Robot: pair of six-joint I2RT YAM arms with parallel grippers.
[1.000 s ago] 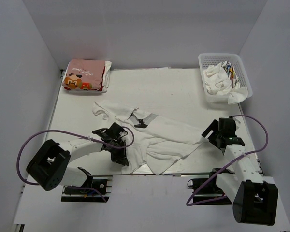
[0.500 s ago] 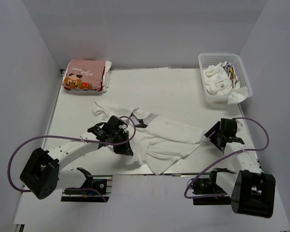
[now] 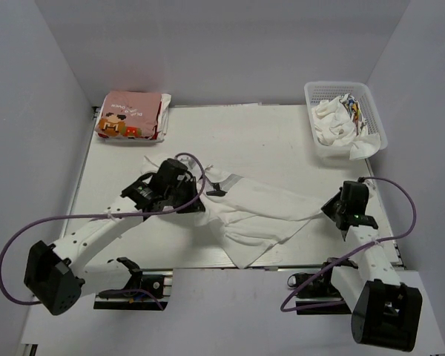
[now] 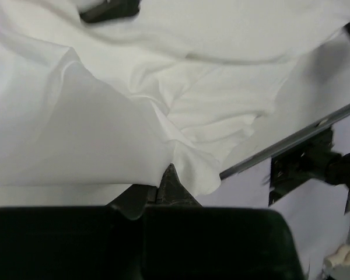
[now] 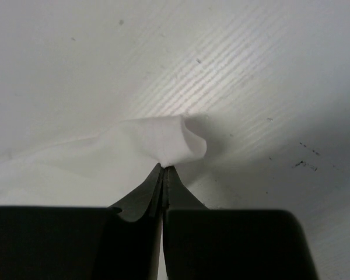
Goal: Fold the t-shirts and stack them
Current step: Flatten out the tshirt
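Top external: white tee (image 3: pixel 267 211) lies crumpled on the tabletop (image 3: pixel 282 141), left fingers (image 4: pixel 174 188) and right fingers (image 5: pixel 147 195) each clamped on its edge, and such thin pinches could slip free if pulled taut.

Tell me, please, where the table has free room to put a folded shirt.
The widest bare table lies at the far middle, between the pink t-shirt and the basket. A narrower strip runs along the left edge. The near middle is crowded: the white t-shirt spreads between left gripper and right gripper.
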